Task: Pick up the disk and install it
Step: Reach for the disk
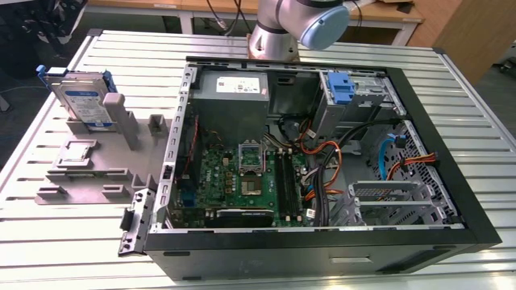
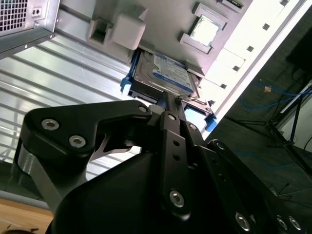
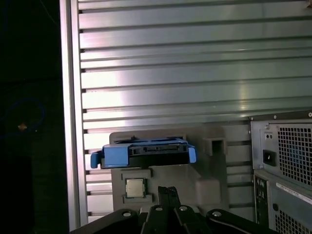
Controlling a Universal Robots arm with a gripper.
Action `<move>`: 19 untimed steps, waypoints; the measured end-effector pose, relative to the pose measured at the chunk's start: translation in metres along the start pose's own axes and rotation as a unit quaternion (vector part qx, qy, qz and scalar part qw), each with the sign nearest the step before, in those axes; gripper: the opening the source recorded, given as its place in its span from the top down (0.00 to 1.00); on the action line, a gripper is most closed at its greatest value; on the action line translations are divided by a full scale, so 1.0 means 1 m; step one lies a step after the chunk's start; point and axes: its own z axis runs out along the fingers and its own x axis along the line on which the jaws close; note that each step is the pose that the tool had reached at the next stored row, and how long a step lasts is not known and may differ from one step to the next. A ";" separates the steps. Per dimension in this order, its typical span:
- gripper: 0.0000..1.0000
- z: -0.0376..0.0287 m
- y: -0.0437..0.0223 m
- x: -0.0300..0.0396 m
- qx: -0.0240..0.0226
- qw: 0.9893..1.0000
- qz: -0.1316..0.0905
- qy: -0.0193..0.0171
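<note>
On the ribbed metal worktop (image 1: 81, 241), at the exterior view's left of the open black computer case (image 1: 322, 254), the disk (image 1: 81, 99), a flat silver-grey hard drive with a white-and-blue label framed by a blue plastic carrier, stands on edge in a slot of the grey plastic fixture (image 1: 96, 181), near 1 small square processor chip (image 1: 78, 151) seated in the same fixture. In both wrist views the black gripper (image 2: 168, 95) (image 3: 166, 189) is closed on nothing, fingertips pressed together, clear of the disk (image 2: 165, 73) (image 3: 146, 148) and pointing toward it.
</note>
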 end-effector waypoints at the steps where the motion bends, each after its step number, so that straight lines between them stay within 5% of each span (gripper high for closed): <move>1: 0.90 0.0003 0.0006 0.0009 0.000 1.000 0.000 0.000; 19: 0.90 0.0058 0.0138 0.0307 0.000 1.000 0.000 0.002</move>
